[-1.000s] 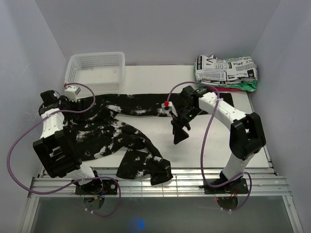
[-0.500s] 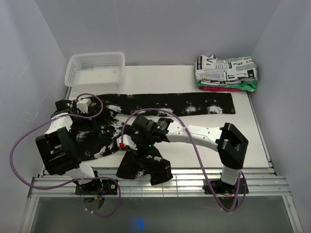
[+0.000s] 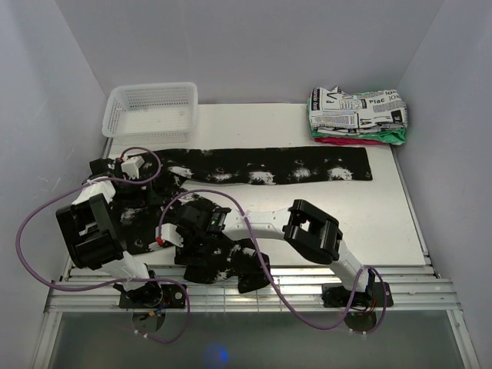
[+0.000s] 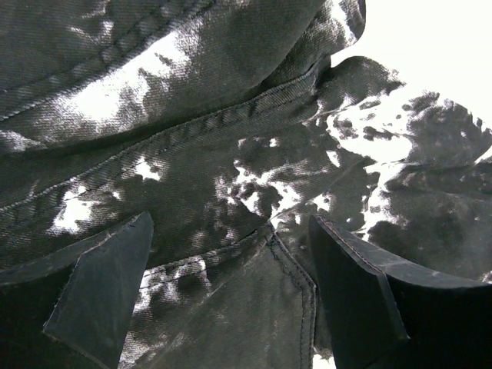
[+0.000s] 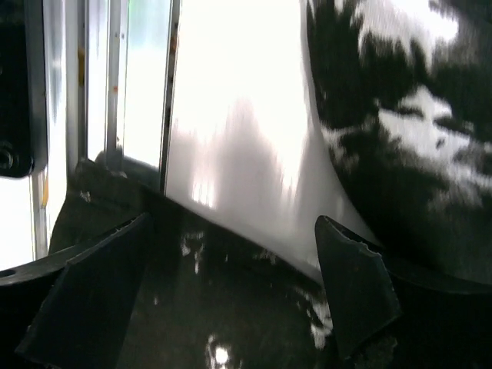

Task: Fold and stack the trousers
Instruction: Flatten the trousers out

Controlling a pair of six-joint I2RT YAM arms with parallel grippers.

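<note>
The left gripper (image 4: 231, 257) and right gripper (image 5: 231, 296) are both hovering wide open over the bunched end of the long black white-splotched fabric trousers (image 3: 277, 165), likely readying to spread it.

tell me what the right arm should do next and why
Probably lower the right gripper and close it on the edge of the bunched near leg of the trousers. Its jaws stand open just above that fabric near the front of the table, while the other leg lies flat across it, so this leg likely needs pulling straight before any fold.
</note>
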